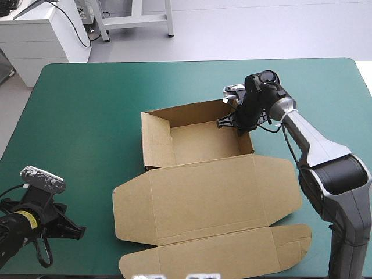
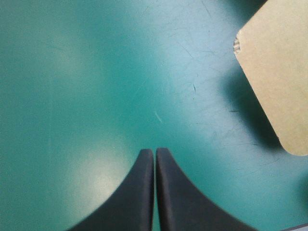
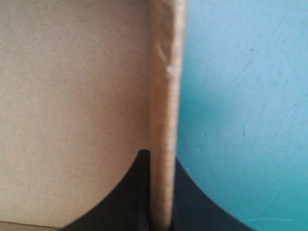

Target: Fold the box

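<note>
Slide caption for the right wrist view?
Right gripper shut on a raised wall of the brown box, teal-green cover outside.

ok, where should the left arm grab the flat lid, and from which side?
Probably the lid's left side flap, coming in from the table's left. Its rounded corner lies near the left gripper, and the shadow under it suggests it sits slightly off the table.

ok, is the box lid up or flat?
Flat: the lid lies spread on the teal-green table, on the near side of the tray, whose walls stand up.
</note>
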